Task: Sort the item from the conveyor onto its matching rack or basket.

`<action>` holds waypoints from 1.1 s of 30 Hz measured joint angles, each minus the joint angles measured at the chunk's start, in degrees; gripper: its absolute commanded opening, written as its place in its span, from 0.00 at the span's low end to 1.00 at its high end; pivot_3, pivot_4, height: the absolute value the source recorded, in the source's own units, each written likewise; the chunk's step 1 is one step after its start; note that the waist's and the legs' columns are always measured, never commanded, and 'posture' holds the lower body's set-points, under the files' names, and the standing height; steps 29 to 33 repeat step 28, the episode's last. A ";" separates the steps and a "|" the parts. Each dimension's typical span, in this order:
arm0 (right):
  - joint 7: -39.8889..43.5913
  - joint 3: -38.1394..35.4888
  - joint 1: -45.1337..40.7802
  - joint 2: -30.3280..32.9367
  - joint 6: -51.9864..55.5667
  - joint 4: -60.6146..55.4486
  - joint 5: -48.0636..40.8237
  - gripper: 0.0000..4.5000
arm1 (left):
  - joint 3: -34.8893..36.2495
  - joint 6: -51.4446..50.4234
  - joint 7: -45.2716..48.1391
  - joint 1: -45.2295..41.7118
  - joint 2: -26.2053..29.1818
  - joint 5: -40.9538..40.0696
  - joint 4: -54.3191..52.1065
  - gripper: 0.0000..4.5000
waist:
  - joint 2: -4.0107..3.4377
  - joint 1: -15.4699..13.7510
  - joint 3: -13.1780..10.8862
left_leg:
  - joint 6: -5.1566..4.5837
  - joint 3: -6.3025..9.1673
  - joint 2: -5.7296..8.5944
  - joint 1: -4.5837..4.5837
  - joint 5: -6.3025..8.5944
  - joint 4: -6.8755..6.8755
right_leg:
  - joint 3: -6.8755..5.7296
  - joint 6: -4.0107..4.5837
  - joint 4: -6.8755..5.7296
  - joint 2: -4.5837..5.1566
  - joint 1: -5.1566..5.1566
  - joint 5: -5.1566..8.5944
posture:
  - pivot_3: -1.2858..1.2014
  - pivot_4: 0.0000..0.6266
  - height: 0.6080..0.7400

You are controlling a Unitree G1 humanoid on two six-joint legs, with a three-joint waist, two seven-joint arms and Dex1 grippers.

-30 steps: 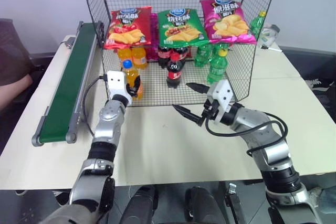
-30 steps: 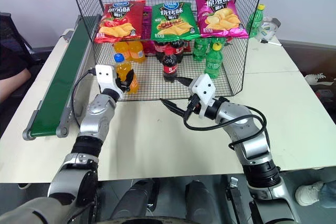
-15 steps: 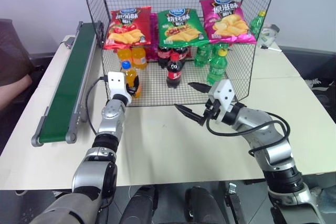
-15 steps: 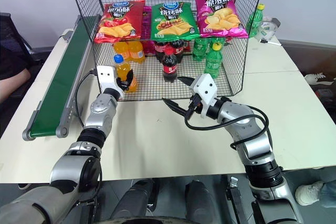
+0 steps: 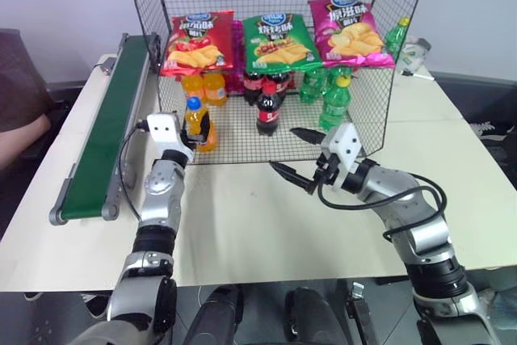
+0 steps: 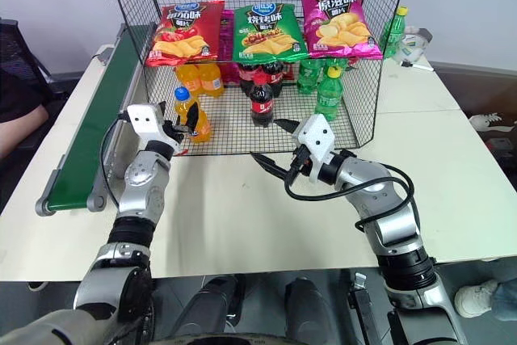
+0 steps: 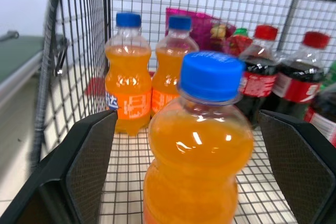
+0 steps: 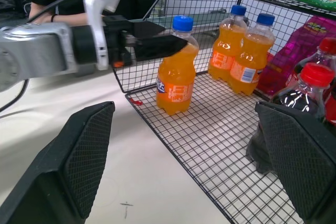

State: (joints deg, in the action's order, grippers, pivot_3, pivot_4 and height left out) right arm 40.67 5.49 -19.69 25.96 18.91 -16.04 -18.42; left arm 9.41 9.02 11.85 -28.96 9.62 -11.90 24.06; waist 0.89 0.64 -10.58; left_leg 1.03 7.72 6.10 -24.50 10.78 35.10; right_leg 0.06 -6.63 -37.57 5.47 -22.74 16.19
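The orange soda bottle [image 8: 177,66] stands upright on the near left corner of the black wire rack [image 5: 380,78] floor, its blue cap on, its orange label carrying a blue-and-white logo too small to read. The left gripper [image 6: 179,124] sits around it with its jaws released — both fingers [image 7: 89,166] stand clear of the bottle's sides. Two more orange bottles [image 7: 126,72] stand farther back, with red-capped cola bottles [image 5: 268,109] and green bottles [image 5: 334,104] to their right. On the tier above lie three chip bags [image 5: 275,39] — red, green and magenta — with Chinese writing I cannot make out. The right gripper [image 5: 293,155] hangs open over bare table [image 5: 242,232] just in front of the rack's near edge. The green conveyor [image 5: 105,135] runs along the left, with open tabletop between it and the rack.
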 measured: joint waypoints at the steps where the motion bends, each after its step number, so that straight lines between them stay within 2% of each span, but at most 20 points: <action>1: 0.01 -0.03 -0.03 -0.02 0.01 0.01 -0.01 1.00 | -0.08 -1.28 -0.21 1.23 0.40 0.09 -2.31 0.98 | 0.00 -0.01 0.00 | 0.00 0.00 0.00 0.00 0.00 0.00 | 0.00 0.00 -0.01 0.00 -0.01 0.00 | 0.52 0.24 1.00; 5: 0.14 -0.05 0.06 0.00 0.04 0.00 -0.04 1.00 | 0.43 -6.86 0.02 5.79 3.00 -0.58 -13.07 0.98 | -0.01 0.01 0.00 | 0.00 0.01 -0.03 0.01 0.00 -0.02 | 0.01 0.01 -0.01 0.01 -0.02 0.00 | 0.52 0.24 1.00; 9: 0.17 -0.09 0.06 0.01 0.09 0.00 -0.12 1.00 | 0.39 -14.71 4.53 9.46 7.28 -3.70 -23.13 0.98 | -0.02 0.00 0.01 | 0.00 0.00 -0.02 0.02 0.00 -0.01 | 0.02 0.01 0.00 0.01 0.00 0.01 | 0.52 0.24 1.00; 14: 0.29 -0.18 0.25 0.20 0.26 -0.03 -0.29 1.00 | 2.04 -27.20 12.94 14.31 17.02 -11.59 -32.72 0.98 | -0.04 0.09 0.01 | 0.00 0.01 -0.05 0.02 0.01 -0.07 | 0.03 0.03 0.00 0.05 -0.03 0.02 | 0.52 0.24 1.00; 19: 0.67 -0.56 1.00 1.48 0.29 -0.05 -0.36 1.00 | 6.31 -34.87 17.62 18.18 24.96 -16.02 -37.63 0.98 | -0.04 -0.04 0.00 | 0.00 0.01 -0.06 0.02 0.01 -0.07 | 0.04 0.04 0.02 0.08 -0.03 0.02 | 0.52 0.24 1.00; 23: 0.89 -1.88 1.03 2.46 0.28 -0.04 -0.39 1.00 | 8.83 -37.12 18.93 19.34 26.35 -17.75 -38.67 0.98 | -0.04 -0.22 0.00 | 0.01 0.01 -0.05 0.04 0.02 -0.06 | 0.05 0.04 0.04 0.10 -0.03 0.02 | 0.52 0.24 1.00; 33: 1.40 -2.08 1.04 3.00 0.28 -0.02 -0.39 1.00 | 9.04 -39.06 19.10 19.93 26.35 -18.82 -41.00 0.98 | -0.04 -0.05 0.00 | 0.01 0.01 -0.06 0.03 0.02 -0.10 | 0.11 0.04 0.04 0.10 -0.02 0.02 | 0.52 0.24 1.00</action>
